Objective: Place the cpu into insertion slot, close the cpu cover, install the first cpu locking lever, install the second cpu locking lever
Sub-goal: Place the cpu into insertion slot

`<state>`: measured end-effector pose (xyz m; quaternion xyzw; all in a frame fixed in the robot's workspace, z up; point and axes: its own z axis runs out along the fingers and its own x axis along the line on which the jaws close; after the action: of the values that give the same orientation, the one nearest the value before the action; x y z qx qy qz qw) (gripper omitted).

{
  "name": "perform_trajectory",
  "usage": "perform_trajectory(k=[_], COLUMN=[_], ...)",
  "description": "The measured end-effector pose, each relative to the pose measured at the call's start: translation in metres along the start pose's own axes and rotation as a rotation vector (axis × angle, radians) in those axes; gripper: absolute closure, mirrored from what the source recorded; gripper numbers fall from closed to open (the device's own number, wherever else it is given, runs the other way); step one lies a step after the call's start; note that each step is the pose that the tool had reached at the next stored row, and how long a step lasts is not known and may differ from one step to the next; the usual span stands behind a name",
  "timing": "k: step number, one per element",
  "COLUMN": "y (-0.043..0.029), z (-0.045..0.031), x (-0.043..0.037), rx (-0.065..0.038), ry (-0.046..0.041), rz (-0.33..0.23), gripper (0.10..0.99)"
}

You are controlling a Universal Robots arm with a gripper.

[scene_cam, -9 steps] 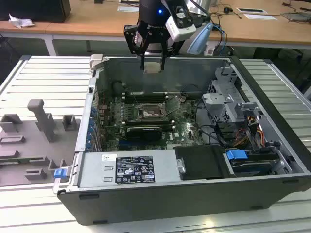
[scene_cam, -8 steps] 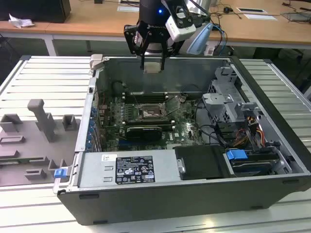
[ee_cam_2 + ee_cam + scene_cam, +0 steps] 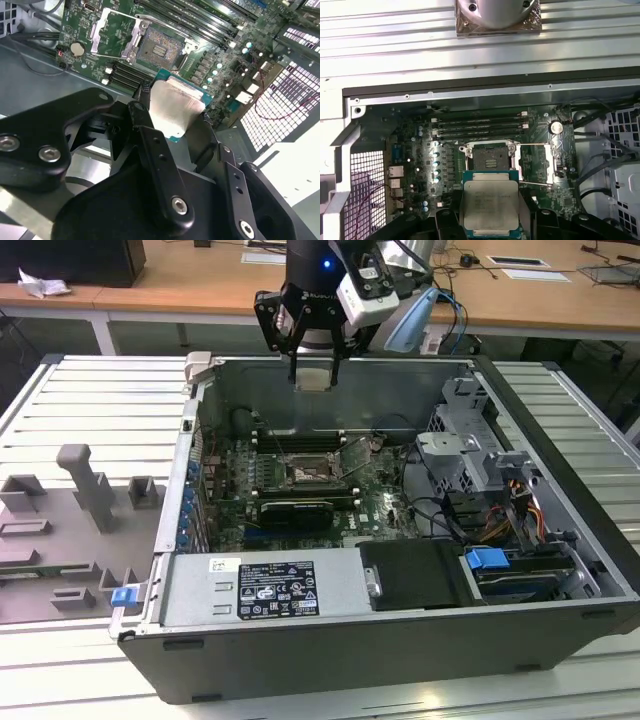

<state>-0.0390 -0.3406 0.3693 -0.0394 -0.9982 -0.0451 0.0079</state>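
I had my gripper point(image 3: 313, 368) clenched on the cpu point(image 3: 313, 378), pinching it by two opposite edges with its metal top facing the first wrist view. In the exterior view it hung in the upper middle of the frame, in front of the far wall of the open computer case point(image 3: 560, 425) and well apart from the insertion slot point(image 3: 308, 476), which lay bare at the centre of the board. The cpu cover point(image 3: 134, 41) stood swung up beside the slot.

I judged the chip light, thin and stiff. Its smooth lid seemed slippery and its contact face fragile, so the edges were the place to hold, with modest squeeze.

A black-and-white label point(image 3: 275, 588) sat on the case's near housing, and the chip's top carried faint markings. I could read neither.
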Motion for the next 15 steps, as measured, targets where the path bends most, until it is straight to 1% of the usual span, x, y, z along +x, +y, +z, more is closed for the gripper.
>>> perform_trajectory(k=[7, 15], y=[-0.0001, -0.0002], z=[0.0009, 0.0013], x=[0.0003, 0.0005], rx=[-0.001, -0.001], ry=[-0.0033, -0.0054], rz=[0.038, 0.062], gripper=[0.557, 0.557])
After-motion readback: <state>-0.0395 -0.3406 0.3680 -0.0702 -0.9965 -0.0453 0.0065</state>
